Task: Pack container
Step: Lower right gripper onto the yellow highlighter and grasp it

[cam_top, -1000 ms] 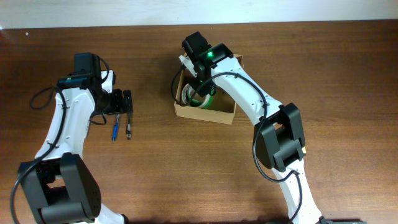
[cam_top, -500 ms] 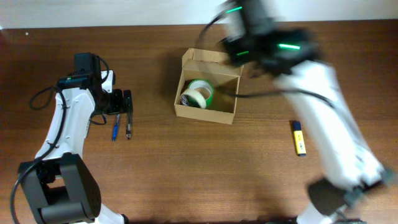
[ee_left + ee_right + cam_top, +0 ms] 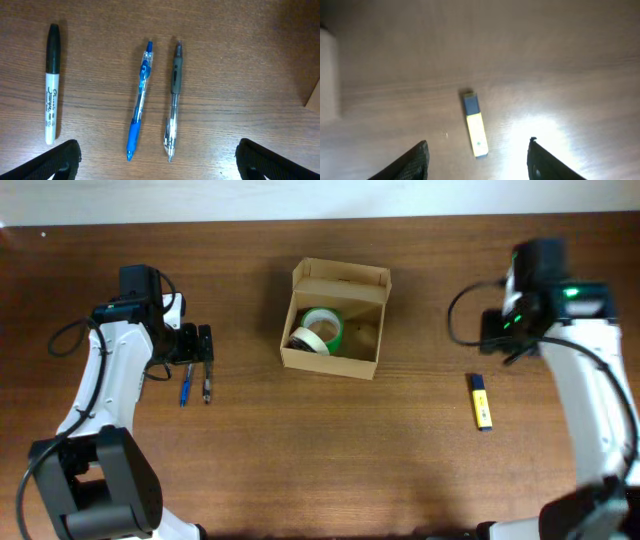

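The container (image 3: 371,368), a tan cardboard box with its flap lid open at the back, stands in the table's middle. Inside lie a green tape roll (image 3: 328,323) and a cream tape roll (image 3: 306,338). My left gripper (image 3: 204,344) is open above a blue pen (image 3: 139,106) and a grey pen (image 3: 173,100), touching neither; both pens (image 3: 185,391) also show in the overhead view. My right gripper (image 3: 477,162) is open and empty, high above a yellow-and-blue marker (image 3: 474,124), which lies right of the box (image 3: 481,401).
A black-capped white marker (image 3: 50,83) lies left of the two pens. The box's corner (image 3: 314,95) shows at the right edge of the left wrist view. The table is dark brown wood (image 3: 300,460).
My right arm has swung out of the box, away to the right, and now hangs over the yellow-and-blue marker. The tape rolls stay in the box. The left arm has not moved.
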Robot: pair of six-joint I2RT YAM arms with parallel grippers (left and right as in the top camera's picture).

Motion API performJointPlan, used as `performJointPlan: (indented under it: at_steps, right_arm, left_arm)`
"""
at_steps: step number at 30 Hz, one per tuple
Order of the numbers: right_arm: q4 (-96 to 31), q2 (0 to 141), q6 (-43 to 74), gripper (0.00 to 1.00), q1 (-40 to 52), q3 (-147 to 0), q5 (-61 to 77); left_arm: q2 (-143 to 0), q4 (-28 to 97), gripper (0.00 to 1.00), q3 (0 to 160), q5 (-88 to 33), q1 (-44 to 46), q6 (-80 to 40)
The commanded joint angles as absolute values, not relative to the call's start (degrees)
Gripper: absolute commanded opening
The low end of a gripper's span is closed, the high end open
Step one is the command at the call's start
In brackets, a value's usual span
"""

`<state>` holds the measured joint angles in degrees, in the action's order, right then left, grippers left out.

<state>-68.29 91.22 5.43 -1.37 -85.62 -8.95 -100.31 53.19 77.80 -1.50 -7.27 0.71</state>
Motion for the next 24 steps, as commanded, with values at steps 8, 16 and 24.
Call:
performJointPlan:
  at_steps: [8,16,24]
  right_arm:
    - [-62.2,92.6,5.3,0.61,-2.3,-68.8,-6.5]
    - [-53.9,93.1,5.2,0.62,-2.3,-60.0,-6.5]
    - [-48.7,98.6,5.4,0.62,-4.7,-57.5,-7.6]
  left_arm:
    - [-100.6,53.2,1.00,78.6,-2.1,-7.4,1.8]
    - [-100.6,53.2,1.00,78.6,-2.1,-7.4,1.8]
    - [-100.6,53.2,1.00,78.6,-2.1,-7.4,1.8]
